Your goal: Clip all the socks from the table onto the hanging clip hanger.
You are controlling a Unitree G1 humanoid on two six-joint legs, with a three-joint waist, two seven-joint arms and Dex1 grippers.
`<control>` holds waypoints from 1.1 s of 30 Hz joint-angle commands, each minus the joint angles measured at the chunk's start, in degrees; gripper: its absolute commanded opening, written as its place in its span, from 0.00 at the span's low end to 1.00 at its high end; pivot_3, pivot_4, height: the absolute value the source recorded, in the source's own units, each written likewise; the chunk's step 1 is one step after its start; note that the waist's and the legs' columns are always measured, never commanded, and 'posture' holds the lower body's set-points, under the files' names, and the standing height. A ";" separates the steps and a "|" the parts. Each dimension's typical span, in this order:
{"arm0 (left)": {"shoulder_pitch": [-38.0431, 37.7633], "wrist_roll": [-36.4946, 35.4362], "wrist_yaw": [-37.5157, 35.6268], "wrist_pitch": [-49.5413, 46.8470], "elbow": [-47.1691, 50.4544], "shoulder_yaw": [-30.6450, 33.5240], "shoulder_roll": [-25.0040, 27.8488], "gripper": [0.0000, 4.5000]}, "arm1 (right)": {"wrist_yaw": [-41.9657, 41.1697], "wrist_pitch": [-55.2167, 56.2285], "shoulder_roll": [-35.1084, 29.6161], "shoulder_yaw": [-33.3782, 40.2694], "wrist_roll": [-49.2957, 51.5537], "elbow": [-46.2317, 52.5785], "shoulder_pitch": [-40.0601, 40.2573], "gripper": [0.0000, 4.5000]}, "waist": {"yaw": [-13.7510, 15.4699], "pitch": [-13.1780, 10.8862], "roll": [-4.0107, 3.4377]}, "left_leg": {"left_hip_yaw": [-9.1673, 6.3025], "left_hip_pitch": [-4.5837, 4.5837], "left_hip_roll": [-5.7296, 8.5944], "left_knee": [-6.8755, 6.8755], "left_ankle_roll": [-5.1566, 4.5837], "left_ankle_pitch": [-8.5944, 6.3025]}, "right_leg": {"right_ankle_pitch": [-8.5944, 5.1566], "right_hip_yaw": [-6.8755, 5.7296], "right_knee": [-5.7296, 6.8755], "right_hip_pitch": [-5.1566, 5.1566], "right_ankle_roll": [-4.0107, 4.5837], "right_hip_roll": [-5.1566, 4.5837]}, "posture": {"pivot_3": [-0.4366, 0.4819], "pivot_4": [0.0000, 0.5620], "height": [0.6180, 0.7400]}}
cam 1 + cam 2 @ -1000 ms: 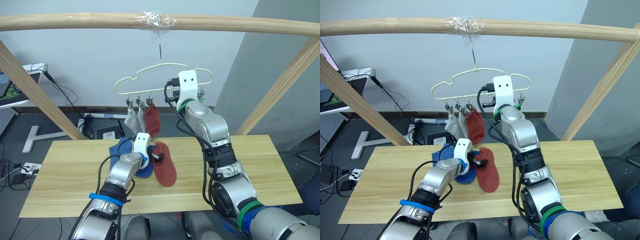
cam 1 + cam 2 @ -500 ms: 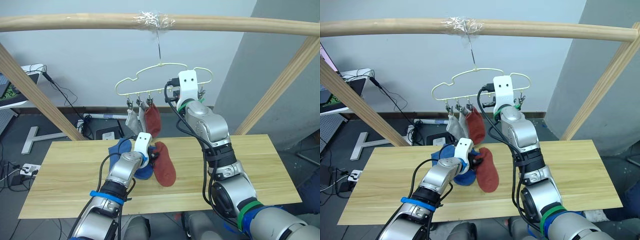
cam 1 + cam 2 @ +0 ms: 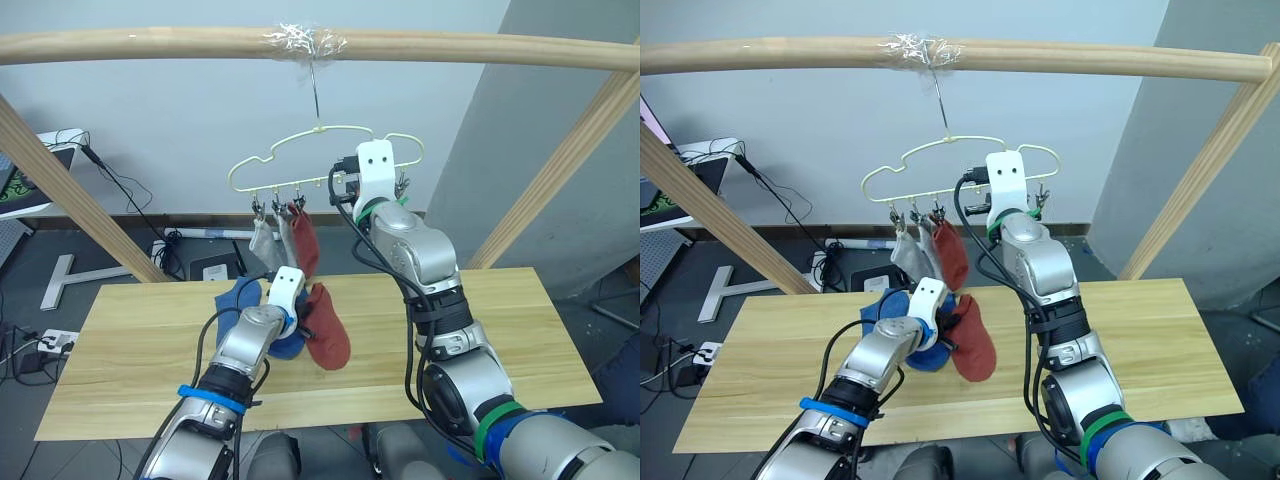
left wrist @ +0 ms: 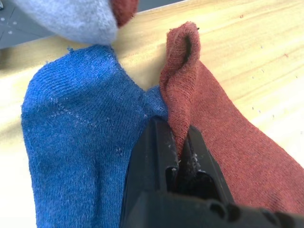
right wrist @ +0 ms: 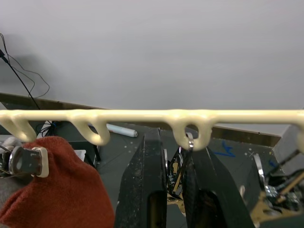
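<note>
A rust-red sock (image 3: pixel 328 340) lies on the table (image 3: pixel 520 330), partly over a blue sock (image 3: pixel 238 298). My left gripper (image 4: pixel 183 142) is shut on the red sock's cuff, and the fabric stands up in a fold between its fingers. The cream clip hanger (image 3: pixel 300 150) hangs by its hook from the top pole. Two light grey socks (image 3: pixel 265 240) and a rust-red sock (image 3: pixel 305 240) hang from its left clips. My right gripper (image 5: pixel 175 147) is raised to the hanger's right half and shut on a metal clip (image 5: pixel 178 166) under the wire.
A round wooden pole (image 3: pixel 150 42) crosses overhead, with slanted poles at the left (image 3: pixel 60 180) and right (image 3: pixel 560 170). Cables and a power strip (image 3: pixel 50 335) lie on the floor behind the table. Bare tabletop stretches to both sides of the socks.
My left gripper has gone from open to shut on the red sock's cuff and bunched it upward. The right arm stays at the hanger.
</note>
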State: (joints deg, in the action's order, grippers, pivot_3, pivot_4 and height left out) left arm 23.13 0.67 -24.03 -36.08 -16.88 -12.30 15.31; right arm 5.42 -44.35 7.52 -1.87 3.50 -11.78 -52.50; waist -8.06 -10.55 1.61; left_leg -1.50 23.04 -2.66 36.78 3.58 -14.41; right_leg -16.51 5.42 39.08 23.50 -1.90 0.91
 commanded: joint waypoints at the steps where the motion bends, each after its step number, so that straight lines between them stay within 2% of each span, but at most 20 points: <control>1: -1.34 -0.30 -0.69 -0.88 6.47 1.22 1.52 0.01 | 0.15 0.42 0.94 -0.02 0.06 2.38 -1.26 0.02 | -0.08 0.00 0.00 | 0.00 0.00 -0.01 0.00 0.00 0.00 | 0.00 0.00 0.00 0.00 0.00 0.00 | 0.34 0.30 1.00; 6: -4.03 -0.68 -0.67 -2.83 12.98 2.31 3.17 0.01 | 0.06 0.48 0.99 -0.09 0.09 2.36 -1.15 0.02 | -0.03 0.00 0.00 | -0.01 0.00 0.00 0.00 0.00 0.00 | 0.00 0.00 0.01 0.00 0.00 0.00 | 0.35 0.30 1.00; 10: -4.44 -1.40 -1.05 -5.75 13.51 2.66 3.37 0.01 | -0.03 0.61 1.06 -0.14 0.12 2.15 -1.20 0.02 | -0.02 0.00 0.00 | -0.01 0.00 0.01 0.01 0.00 0.00 | 0.00 0.00 0.00 0.00 0.00 -0.02 | 0.35 0.30 1.00; 11: -4.42 -1.43 -1.17 -6.16 13.35 2.53 3.46 0.13 | -0.04 0.62 1.07 -0.15 0.12 2.13 -1.21 0.02 | -0.02 0.00 0.00 | -0.01 0.00 0.01 0.01 0.00 0.00 | 0.00 -0.01 0.00 0.00 0.00 -0.02 | 0.35 0.30 1.00; 16: -4.07 -2.27 -1.56 -5.98 12.66 2.55 2.78 0.44 | -0.06 0.52 1.01 -0.19 0.06 2.25 -1.19 0.02 | -0.02 0.00 0.00 | 0.00 0.00 0.01 0.01 0.00 0.00 | 0.00 0.00 0.00 0.00 0.00 -0.01 | 0.35 0.30 1.00; 29: -2.21 -2.61 -3.49 -4.66 12.42 1.29 2.84 0.44 | -0.02 0.01 0.88 -0.29 -0.02 3.01 -0.77 0.02 | -0.06 0.00 0.00 | -0.01 0.00 0.01 0.01 0.00 0.00 | 0.00 0.00 0.01 0.00 0.00 -0.01 | 0.33 0.30 1.00; 33: -1.80 -2.20 -3.43 -4.53 12.13 0.37 2.83 0.71 | 0.04 -0.28 0.78 -0.33 -0.11 3.35 -0.63 0.02 | -0.12 0.00 0.00 | 0.00 0.00 0.01 0.01 0.00 0.00 | 0.00 0.00 0.00 0.00 0.00 -0.01 | 0.33 0.30 1.00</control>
State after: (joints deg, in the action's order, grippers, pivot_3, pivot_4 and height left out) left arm 20.73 -1.88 -27.12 -41.62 -5.20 -11.09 18.24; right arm 5.32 -44.81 7.52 -1.93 3.48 -11.48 -52.48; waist -8.17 -10.55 1.61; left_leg -1.49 23.04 -2.65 36.78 3.58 -14.41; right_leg -16.51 5.42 39.08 23.50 -1.90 0.90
